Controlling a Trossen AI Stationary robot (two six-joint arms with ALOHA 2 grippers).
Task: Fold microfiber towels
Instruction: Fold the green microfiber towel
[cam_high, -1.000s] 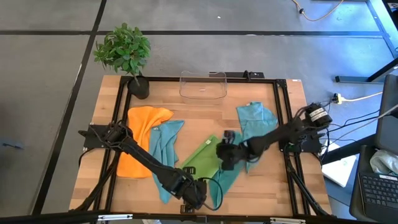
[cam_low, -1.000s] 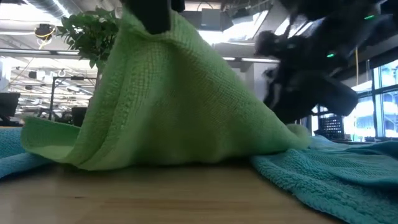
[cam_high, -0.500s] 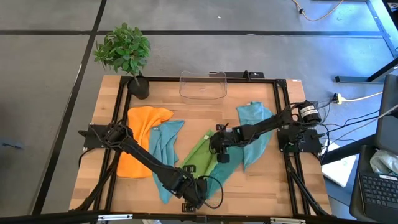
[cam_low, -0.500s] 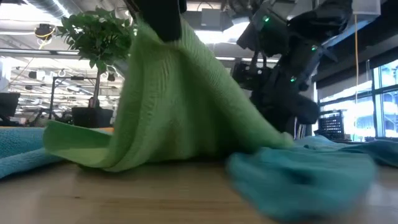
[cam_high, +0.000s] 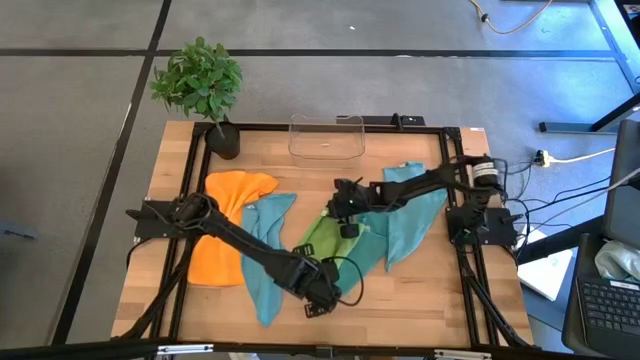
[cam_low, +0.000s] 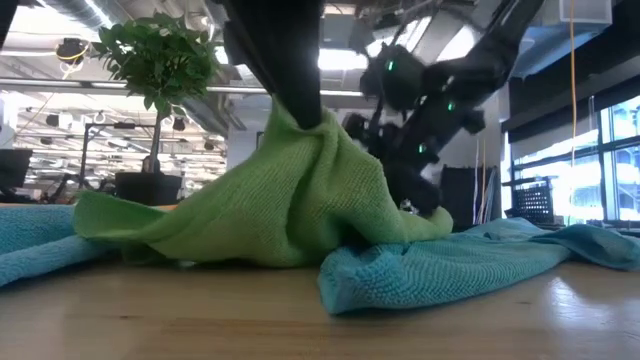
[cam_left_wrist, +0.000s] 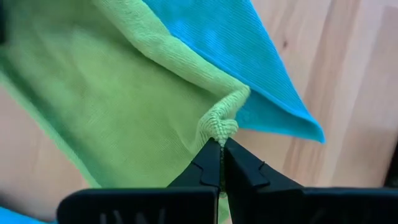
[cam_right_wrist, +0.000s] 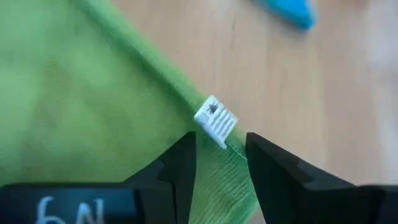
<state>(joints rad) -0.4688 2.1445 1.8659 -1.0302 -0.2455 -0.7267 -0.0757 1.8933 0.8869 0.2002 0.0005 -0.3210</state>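
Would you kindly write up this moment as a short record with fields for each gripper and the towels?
left gripper: shut on a corner of the lime green towel, lifting it off the table
right gripper: jaws apart, astride the same towel's edge at its white tag
teal towels: lying beside and partly under the green one
orange towel: flat at the table's left side, untouched
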